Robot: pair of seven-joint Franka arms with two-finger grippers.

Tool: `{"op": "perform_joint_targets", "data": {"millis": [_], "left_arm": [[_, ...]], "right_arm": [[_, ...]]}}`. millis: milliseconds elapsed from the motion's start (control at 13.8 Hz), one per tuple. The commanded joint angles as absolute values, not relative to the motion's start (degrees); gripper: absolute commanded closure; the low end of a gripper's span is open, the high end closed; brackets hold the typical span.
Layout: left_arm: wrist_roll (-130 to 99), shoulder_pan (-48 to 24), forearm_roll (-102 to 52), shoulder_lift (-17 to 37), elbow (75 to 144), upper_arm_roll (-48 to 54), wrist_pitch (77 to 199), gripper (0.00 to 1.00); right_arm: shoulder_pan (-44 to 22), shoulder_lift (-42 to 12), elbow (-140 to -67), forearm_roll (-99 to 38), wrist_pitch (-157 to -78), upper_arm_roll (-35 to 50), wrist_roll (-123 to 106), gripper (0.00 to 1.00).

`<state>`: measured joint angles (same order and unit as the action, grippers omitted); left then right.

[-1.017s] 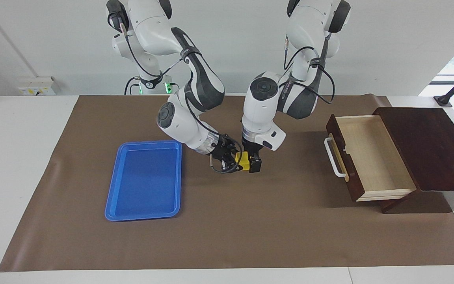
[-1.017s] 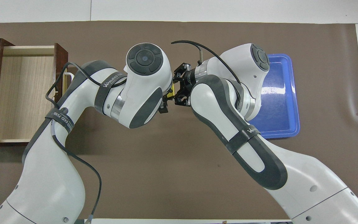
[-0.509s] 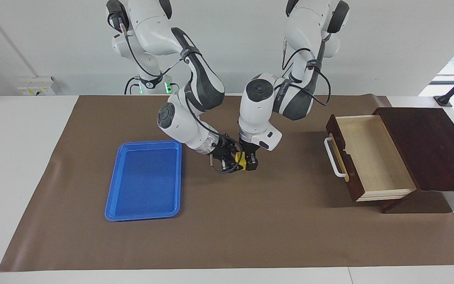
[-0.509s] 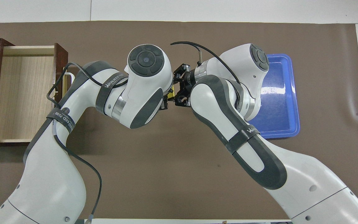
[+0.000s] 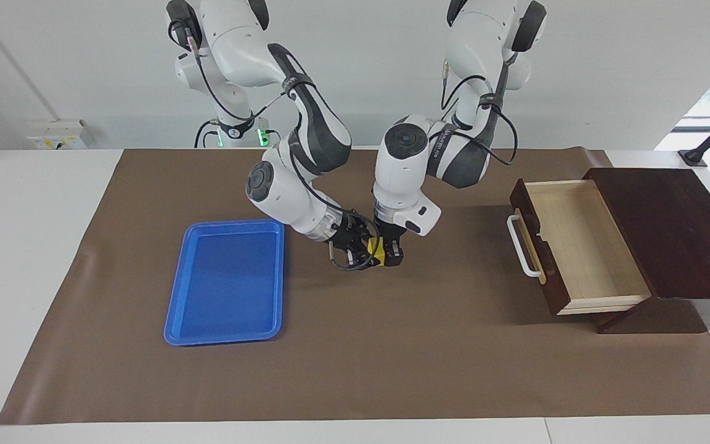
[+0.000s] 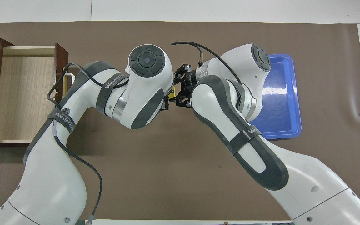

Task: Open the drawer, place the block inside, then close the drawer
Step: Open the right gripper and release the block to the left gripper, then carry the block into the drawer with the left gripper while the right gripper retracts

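Both grippers met over the middle of the brown mat (image 5: 355,364), between the blue tray (image 5: 227,282) and the drawer (image 5: 583,243). The block (image 5: 377,251), a small yellow cube, sat up in the air between them, clear of the mat. The right gripper (image 5: 364,251) came in slantwise from the tray's end of the table, and its fingers were pressed together on the block. The left gripper (image 5: 390,254) pointed almost straight down, and its fingers were also clamped on the same block, so that the cube was pinched from both sides at once.

From above, the two wrists crowded the spot: only a thin strip of the block (image 6: 173,92) showed between the left gripper (image 6: 167,104) and the right gripper (image 6: 180,93), and the fingers themselves were mostly hidden under the arms.

The drawer stood pulled out of the dark wooden box (image 5: 669,231) at the left arm's end of the table, its pale inside bare and its white handle (image 5: 522,246) facing the middle of the mat. The tray lay flat on the mat toward the right arm's end, well apart from the drawer.
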<state>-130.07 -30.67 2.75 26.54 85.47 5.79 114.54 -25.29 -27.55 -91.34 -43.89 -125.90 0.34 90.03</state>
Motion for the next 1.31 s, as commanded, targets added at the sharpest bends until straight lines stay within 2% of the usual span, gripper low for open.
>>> {"op": "perform_joint_targets", "data": {"millis": [0, 73, 363, 727, 1017, 1235], "left_arm": [[-131.31, -31.2, 3.52, 26.37, 86.22, 5.19, 115.58, 1.0], [-131.13, -31.2, 3.52, 26.37, 86.22, 5.19, 115.58, 1.0], [-130.43, -30.15, 3.6, 25.41, 86.05, 5.1, 113.3, 1.0], [-119.65, -22.16, 3.25, 19.34, 84.82, 5.1, 100.66, 1.0], [-111.38, -18.64, 3.87, 16.36, 82.97, 2.03, 95.1, 1.0], [-104.8, -11.01, 2.99, 12.75, 83.4, 1.32, 93.69, 1.0]], "right_arm": [[-24.87, -27.69, -90.79, -44.82, -125.51, 0.53, 89.56, 0.19], [-24.96, -27.69, -90.79, -44.74, -125.51, 0.53, 89.47, 0.0], [-24.53, -27.6, -90.97, -44.39, -125.42, 0.44, 89.21, 0.0], [-22.33, -24.88, -93.6, -41.58, -123.32, -0.97, 83.17, 0.0], [-18.47, -19.44, -93.6, -27.29, -115.25, -1.23, 70.52, 0.0], [-16.27, -13.64, -93.6, -16.12, -107.69, -1.23, 56.65, 0.0]]}}
